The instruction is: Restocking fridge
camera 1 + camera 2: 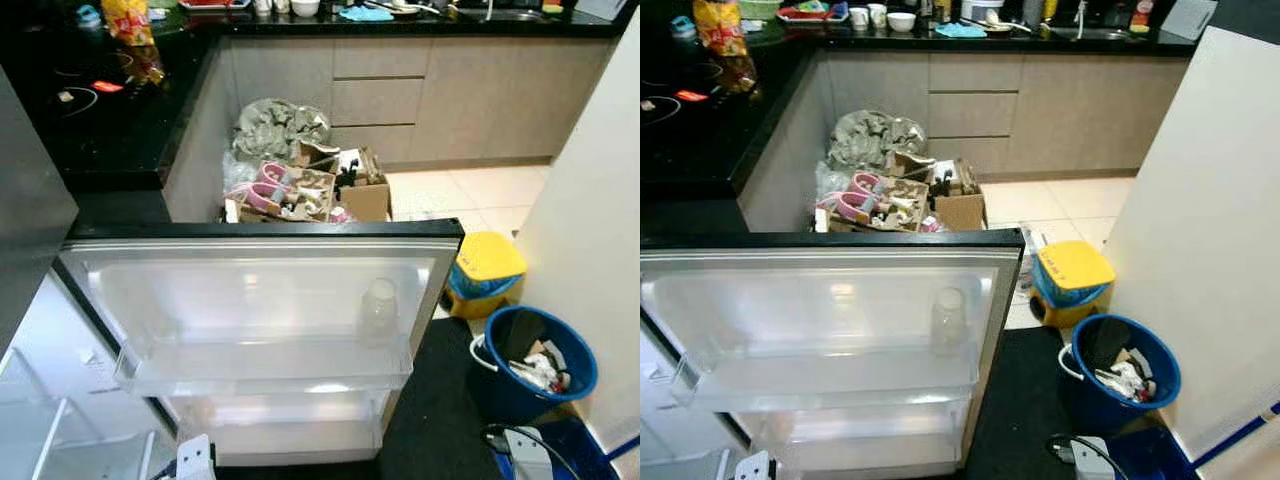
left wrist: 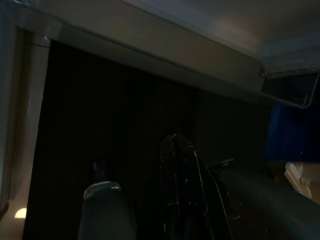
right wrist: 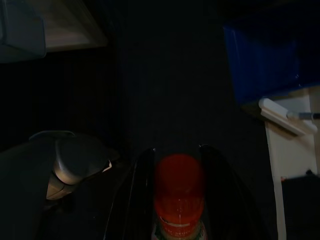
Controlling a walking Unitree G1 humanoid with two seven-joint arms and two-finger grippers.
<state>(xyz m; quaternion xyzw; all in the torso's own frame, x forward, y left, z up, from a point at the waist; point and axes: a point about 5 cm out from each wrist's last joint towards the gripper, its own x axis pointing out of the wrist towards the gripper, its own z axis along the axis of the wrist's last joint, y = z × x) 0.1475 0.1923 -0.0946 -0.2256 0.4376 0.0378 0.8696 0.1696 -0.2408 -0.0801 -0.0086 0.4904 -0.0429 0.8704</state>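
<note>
right gripper [image 3: 176,200] clamps a red-capped bottle [image 3: 177,192], low beside the open fridge door [image 1: 250,300]; door shelf [image 1: 260,365] lies up-left. left fingers unclear.

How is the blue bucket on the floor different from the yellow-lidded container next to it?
The blue bucket is round and open at the top, with rubbish showing inside; the yellow-lidded container is boxy and closed by its lid. The bucket looks larger and stands nearer the robot; the container stands farther back, by the corner of the open fridge door. Both stand upright on the floor.
</note>
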